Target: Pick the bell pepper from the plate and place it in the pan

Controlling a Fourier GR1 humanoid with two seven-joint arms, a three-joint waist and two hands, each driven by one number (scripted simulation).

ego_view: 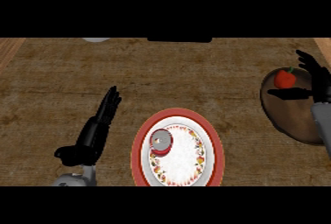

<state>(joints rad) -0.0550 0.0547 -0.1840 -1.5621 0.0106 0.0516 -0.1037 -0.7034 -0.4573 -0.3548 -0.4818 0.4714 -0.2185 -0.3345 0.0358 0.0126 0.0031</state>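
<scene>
Brown, grainy counter (194, 74) fills your view, with the plate (213, 144) near the bottom edge and the pan (284, 120) at the right. Your right hand (313, 81) is over the pan's far side, fingers spread and straight, thumb reaching out toward the pepper (285, 78). The pepper sits just beside that thumb, on the side away from the wrist, at the pan's far rim, and looks released rather than held; you cannot tell for sure whether the thumb touches it.

The risk is in pulling away. If the thumb or a finger brushes the pepper as you lift, a round thing so close to the rim could roll over the edge onto the counter. Lift straight up before drawing back.

A red soda can stands on the plate; keep the forearm clear of it on the way home.

Your left hand (103, 116) rests open on the counter, fingers straight, well apart from everything.
</scene>
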